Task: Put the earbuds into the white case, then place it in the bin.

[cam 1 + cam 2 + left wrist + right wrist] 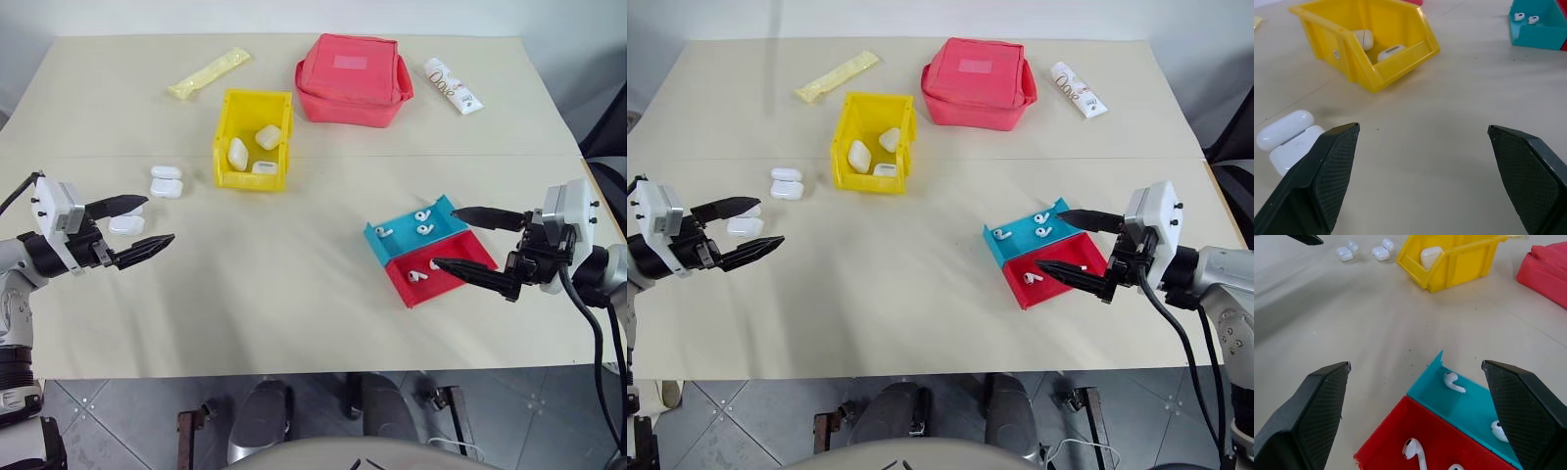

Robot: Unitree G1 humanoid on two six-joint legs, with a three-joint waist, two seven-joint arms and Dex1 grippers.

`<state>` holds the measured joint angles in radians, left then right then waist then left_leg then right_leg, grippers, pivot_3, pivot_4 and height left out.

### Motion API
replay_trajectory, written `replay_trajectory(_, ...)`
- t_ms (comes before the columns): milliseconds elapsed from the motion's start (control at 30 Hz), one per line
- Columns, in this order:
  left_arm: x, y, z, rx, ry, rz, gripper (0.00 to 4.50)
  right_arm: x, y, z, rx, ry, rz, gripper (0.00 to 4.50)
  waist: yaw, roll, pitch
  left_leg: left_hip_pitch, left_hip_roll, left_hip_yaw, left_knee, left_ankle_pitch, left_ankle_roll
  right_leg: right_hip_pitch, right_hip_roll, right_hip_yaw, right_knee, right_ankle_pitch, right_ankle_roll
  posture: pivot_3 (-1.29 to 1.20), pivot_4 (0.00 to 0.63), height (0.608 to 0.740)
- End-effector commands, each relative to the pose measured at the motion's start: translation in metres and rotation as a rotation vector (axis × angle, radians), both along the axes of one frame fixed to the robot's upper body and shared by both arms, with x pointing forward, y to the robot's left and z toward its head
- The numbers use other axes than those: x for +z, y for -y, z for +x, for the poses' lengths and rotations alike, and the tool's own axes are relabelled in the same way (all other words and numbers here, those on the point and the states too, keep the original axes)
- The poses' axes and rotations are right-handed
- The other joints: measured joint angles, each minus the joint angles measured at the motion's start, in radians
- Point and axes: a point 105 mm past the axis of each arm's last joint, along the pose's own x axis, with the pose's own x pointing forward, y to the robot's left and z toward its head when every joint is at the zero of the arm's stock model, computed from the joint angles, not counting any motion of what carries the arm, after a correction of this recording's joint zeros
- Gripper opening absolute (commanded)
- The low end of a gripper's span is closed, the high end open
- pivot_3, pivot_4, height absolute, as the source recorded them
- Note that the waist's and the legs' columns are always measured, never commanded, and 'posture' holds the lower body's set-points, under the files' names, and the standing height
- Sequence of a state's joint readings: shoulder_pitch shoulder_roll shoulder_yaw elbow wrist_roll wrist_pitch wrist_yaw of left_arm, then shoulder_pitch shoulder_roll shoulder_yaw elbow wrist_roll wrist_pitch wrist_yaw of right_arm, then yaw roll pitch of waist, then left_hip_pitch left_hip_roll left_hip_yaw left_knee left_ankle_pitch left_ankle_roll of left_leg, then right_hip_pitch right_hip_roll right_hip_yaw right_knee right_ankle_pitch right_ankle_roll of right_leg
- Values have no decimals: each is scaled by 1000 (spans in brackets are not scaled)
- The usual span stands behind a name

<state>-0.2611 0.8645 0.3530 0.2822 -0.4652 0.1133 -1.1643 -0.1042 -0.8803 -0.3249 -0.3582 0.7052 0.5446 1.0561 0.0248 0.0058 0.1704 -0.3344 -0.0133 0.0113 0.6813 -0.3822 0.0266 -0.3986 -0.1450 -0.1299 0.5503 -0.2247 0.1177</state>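
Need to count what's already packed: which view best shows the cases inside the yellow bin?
Left eye view: it looks down into the yellow bin, showing three cases. Right eye view matches. Left wrist view shows two past the wall; right wrist view, one.

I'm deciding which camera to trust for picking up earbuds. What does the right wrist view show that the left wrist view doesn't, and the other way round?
Right wrist view alone: the red tray with earbuds in it, the edge of the red pouch, and both open white cases out on the table.
Left wrist view alone: one open case close up beside its finger.
Both: the yellow bin holding cases, the blue tray with earbuds, and the table.
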Motion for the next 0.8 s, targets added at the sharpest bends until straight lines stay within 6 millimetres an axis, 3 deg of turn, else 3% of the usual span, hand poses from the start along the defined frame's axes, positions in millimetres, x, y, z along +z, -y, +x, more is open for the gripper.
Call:
replay_trajectory(33,12,-6,2,64,41,39,4468,9,-2,1,9,44,4,4500,0,0,0,0,0,0,0,0,0,0,0,0,0,0,0,0,150,740)
replay_trajectory(233,5,-22,-9,156,-23,48,4468,12,-1,6,29,45,-5,4500,-3,0,0,0,0,0,0,0,0,0,0,0,0,0,0,0,150,740)
replay_trajectory(567,1,-64,-68,267,-126,36,4468,15,-9,16,119,62,-47,4500,-7,2,1,0,4,1,0,-2,-4,-3,1,0,1,-2,-4,0,150,740)
replay_trajectory(800,-2,-76,-82,354,-139,62,4468,14,-14,21,194,84,-54,4500,-2,2,1,-1,4,0,0,-4,-6,-3,1,0,1,-3,-5,0,150,740)
